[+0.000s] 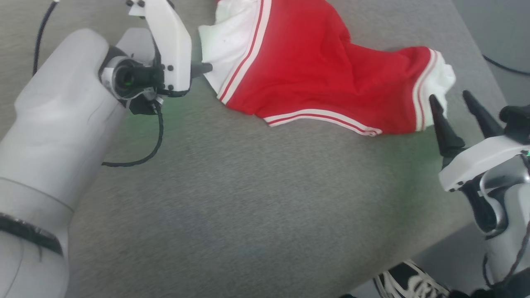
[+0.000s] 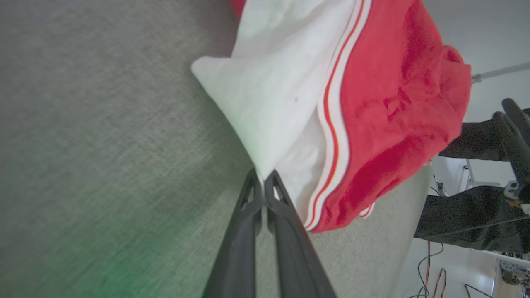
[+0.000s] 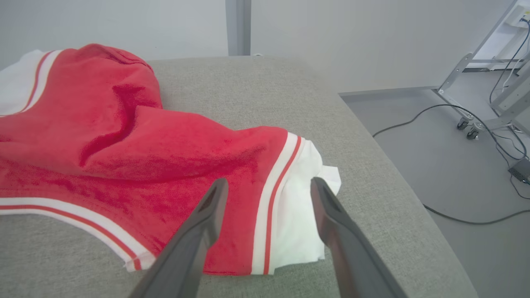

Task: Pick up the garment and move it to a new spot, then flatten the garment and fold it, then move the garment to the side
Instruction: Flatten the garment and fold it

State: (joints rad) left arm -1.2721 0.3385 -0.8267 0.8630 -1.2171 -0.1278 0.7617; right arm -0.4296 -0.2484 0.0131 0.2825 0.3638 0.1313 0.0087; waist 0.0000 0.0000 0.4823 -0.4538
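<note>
Pinching one garment [image 1: 314, 74] — left gripper [image 2: 262, 181] of two; right gripper [image 3: 269, 182] agape

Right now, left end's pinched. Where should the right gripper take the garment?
The white-lined striped hem at the garment's right end, approached from the near right. That edge lies loose and free on the table, and the right gripper's open jaws frame it.

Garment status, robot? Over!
Left fingers shut on garment, white edge. Right fingers open by the other striped end. Garment rumpled on table.
</note>
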